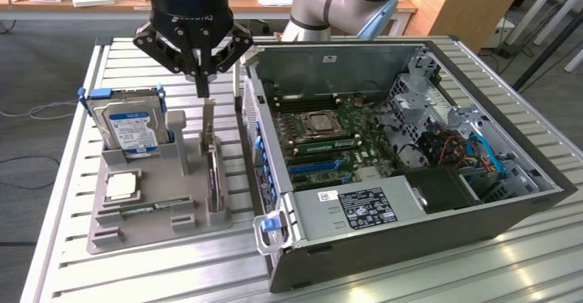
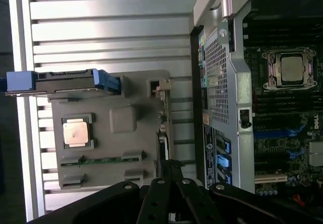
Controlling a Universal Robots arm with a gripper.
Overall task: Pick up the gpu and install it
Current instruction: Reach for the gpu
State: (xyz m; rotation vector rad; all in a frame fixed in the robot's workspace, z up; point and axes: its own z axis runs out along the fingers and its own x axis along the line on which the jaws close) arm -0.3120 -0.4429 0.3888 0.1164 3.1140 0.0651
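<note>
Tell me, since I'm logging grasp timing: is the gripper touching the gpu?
No. In the exterior view the shut gripper seems to end right at the top of the gpu, but it hangs clear above it.

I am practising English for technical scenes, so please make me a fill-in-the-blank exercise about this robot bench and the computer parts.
1. The hard drive sits in a frame of ____ colour.
2. The open computer case stands to the exterior view's ____ of the gray holder.
3. The gripper hangs over the gpu, which stands on edge in the holder, and its jaws are ____.

Missing words: blue; right; shut.
</note>
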